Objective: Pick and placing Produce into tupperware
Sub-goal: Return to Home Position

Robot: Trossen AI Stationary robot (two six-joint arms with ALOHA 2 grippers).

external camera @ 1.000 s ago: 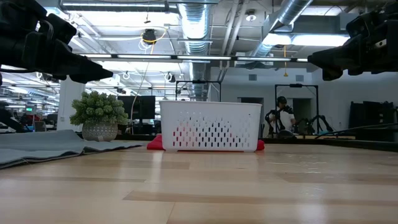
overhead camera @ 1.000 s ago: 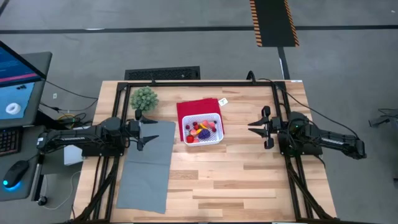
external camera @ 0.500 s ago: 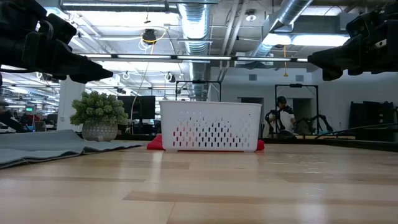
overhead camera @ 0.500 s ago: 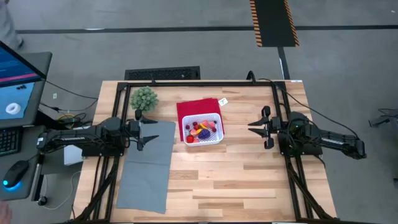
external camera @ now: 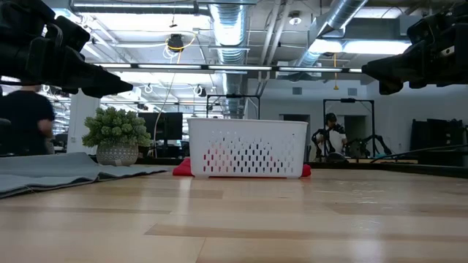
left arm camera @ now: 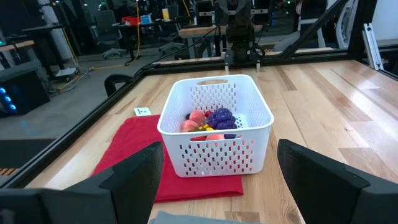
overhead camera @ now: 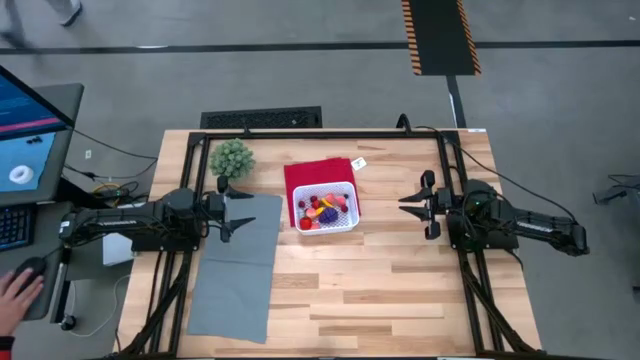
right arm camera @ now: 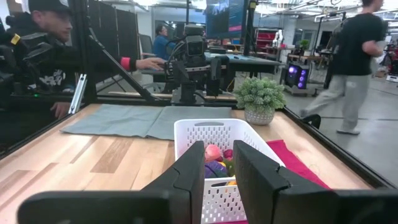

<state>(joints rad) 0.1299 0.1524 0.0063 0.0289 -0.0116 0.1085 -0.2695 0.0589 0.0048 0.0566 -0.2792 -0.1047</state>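
The white latticed tupperware (overhead camera: 325,205) stands with its base on a red cloth near the table's far middle. It also shows in the low view (external camera: 247,148) and the left wrist view (left arm camera: 249,134). Small red, pink, purple and yellow produce (overhead camera: 324,208) (left arm camera: 211,121) (right arm camera: 214,160) lies inside it. My left gripper (overhead camera: 248,212) (left arm camera: 219,152) hovers left of the tupperware above the grey mat, open wide and empty. My right gripper (overhead camera: 401,203) (right arm camera: 219,152) hovers right of the tupperware, its fingers a narrow gap apart and empty.
The red cloth (overhead camera: 310,172) lies under the tupperware, and a grey mat (overhead camera: 240,270) lies along the table's left side. A green bushy plant (overhead camera: 231,158) stands at the far left, a small white tag (overhead camera: 359,162) beyond the cloth. A person's hand (overhead camera: 15,295) rests off the table's left.
Both arms and everything on the table have kept still. A person's hand has come onto the mouse beside the table's left edge, and a person has walked into the room behind the table.
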